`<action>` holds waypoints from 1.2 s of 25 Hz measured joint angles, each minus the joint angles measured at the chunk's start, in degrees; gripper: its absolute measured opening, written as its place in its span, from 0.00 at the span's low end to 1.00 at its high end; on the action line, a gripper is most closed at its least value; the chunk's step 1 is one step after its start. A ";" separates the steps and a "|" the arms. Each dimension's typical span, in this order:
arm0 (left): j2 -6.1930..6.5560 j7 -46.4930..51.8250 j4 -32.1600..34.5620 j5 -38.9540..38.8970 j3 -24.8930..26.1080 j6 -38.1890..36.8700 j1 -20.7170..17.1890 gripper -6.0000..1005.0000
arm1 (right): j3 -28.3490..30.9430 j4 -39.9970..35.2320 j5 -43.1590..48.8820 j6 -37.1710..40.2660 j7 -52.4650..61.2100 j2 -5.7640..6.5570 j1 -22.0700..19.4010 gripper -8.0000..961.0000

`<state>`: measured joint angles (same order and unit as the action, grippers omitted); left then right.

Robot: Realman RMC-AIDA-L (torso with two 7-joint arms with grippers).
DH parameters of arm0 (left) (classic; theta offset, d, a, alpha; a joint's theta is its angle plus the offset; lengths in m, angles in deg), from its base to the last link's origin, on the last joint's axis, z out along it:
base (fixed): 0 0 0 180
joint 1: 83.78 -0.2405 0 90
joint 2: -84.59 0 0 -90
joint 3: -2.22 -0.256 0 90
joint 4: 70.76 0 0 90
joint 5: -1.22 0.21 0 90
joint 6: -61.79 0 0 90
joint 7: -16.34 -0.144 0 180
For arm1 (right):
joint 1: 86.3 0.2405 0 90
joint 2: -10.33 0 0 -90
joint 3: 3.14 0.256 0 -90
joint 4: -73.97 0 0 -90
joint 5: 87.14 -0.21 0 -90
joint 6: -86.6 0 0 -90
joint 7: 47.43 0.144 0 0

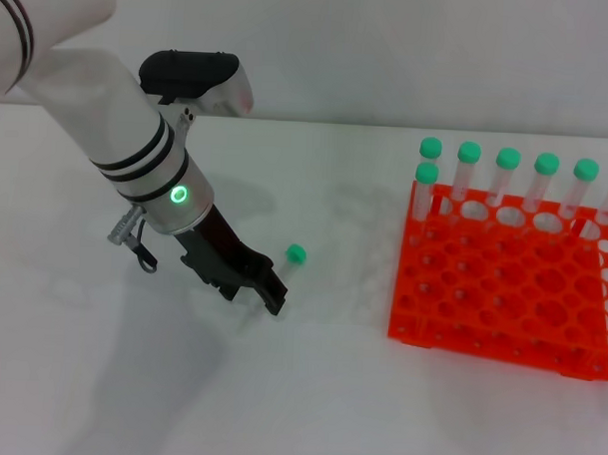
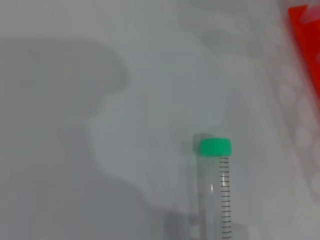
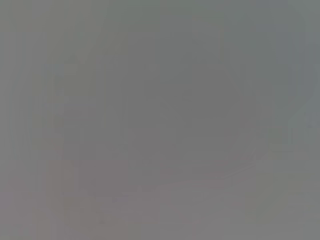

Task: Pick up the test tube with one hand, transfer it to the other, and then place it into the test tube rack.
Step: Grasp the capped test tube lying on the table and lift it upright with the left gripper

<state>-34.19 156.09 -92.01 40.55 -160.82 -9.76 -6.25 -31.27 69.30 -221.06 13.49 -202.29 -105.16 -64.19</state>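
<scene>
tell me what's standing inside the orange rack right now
Seven green-capped tubes stand in the test tube rack, six along its far row and one just in front at the left end. The remaining holes look empty; the rack's right edge is cut off.

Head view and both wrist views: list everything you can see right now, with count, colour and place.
Slim clear plastic test tube with round green cap: one, on the white table beside the left gripper's tip; graduation marks show in the left wrist view.
Bright orange-red plastic test tube rack: one, on the robot's right side of the table.
Capped tubes standing in the rack: seven visible, clear with green caps, along its far edge.
White table: one, under everything.
Left gripper: one, black, on a white and silver arm, low at the loose tube.
Right gripper: not in view; its wrist view shows only grey.
</scene>
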 joint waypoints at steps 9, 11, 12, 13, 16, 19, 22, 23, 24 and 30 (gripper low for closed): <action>-0.20 2.25 3.70 3.29 0.00 3.45 -0.32 0.67 | -0.26 0.10 0.05 -0.07 0.02 -0.12 0.00 0.89; -0.21 2.57 3.83 3.76 0.00 3.82 -0.32 0.67 | -0.29 0.10 0.03 -0.08 0.06 -0.17 0.04 0.89; -0.21 2.61 3.85 3.97 0.00 3.91 -0.32 0.67 | -0.31 0.10 0.02 -0.08 0.07 -0.18 0.05 0.89; -0.22 2.65 3.87 4.16 0.00 3.97 -0.32 0.67 | -0.33 0.10 0.02 -0.08 0.08 -0.18 0.05 0.89; -0.22 2.81 4.22 4.70 -0.01 4.07 -0.36 0.63 | -0.35 0.11 0.00 -0.08 0.09 -0.18 0.13 0.89; -0.21 2.96 4.59 4.91 0.00 4.22 -0.39 0.53 | -0.28 0.17 -0.02 -0.08 0.09 -0.18 0.23 0.89; -0.22 2.98 4.69 5.10 -0.01 4.26 -0.29 0.50 | -0.15 0.19 -0.03 -0.09 0.09 -0.18 0.30 0.89; -0.23 2.98 4.71 5.19 -0.01 4.26 -0.23 0.50 | -0.13 0.19 -0.03 -0.10 0.09 -0.18 0.33 0.89; -0.23 2.98 4.73 5.28 -0.01 4.26 -0.18 0.50 | -0.13 0.19 -0.03 -0.10 0.09 -0.18 0.35 0.89; -0.21 3.05 5.29 5.86 0.00 4.78 0.03 0.49 | -0.02 0.26 -0.03 -0.10 0.09 -0.18 0.40 0.89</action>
<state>-34.41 159.14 -86.72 46.41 -160.82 -4.99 -6.22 -31.29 69.56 -221.09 13.38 -202.21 -105.33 -63.79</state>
